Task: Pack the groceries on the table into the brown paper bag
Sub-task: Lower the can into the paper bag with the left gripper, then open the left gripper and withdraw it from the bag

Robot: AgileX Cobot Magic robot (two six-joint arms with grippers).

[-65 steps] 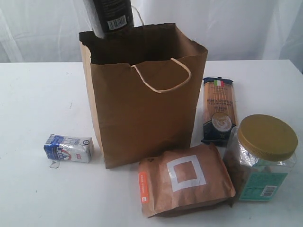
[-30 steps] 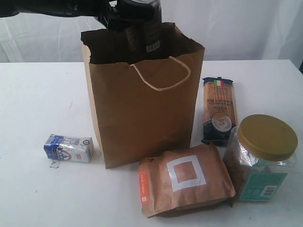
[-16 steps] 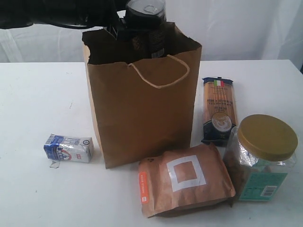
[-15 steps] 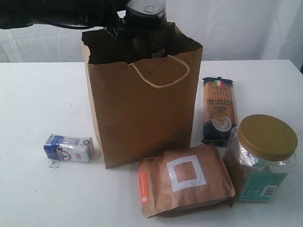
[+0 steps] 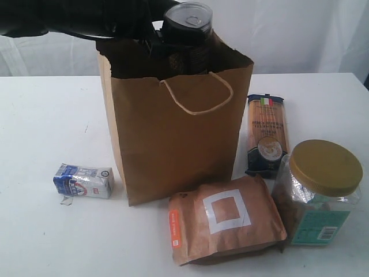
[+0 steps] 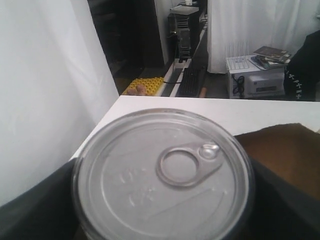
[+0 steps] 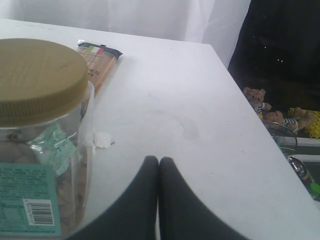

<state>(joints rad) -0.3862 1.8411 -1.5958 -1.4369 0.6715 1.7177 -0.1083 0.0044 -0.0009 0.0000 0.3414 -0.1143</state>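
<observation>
The brown paper bag (image 5: pixel 173 144) stands upright on the table (image 5: pixel 46 115). My left gripper (image 5: pixel 160 39) reaches in from the left and is shut on the dark pull-tab can (image 5: pixel 187 26), which hangs in the bag's mouth with its lower part behind the rim. In the left wrist view the can's lid (image 6: pixel 162 175) fills the space between my black fingers (image 6: pixel 35 212), with the bag's edge (image 6: pixel 285 145) beside it. My right gripper (image 7: pixel 159 162) is shut on nothing, low over the table next to the gold-lidded jar (image 7: pixel 35 80).
Around the bag lie the small blue-white carton (image 5: pixel 82 180) to its left, the brown pouch with a white square (image 5: pixel 225 225) in front, the long pasta packet (image 5: pixel 266 135) to its right, and the gold-lidded jar (image 5: pixel 323 190) at the front right. The table's edge (image 7: pixel 260 145) runs near my right gripper.
The can has come down from above the bag into its mouth, then shifted slightly right with my left gripper. The bag's rim moved a little. The right gripper is still.
</observation>
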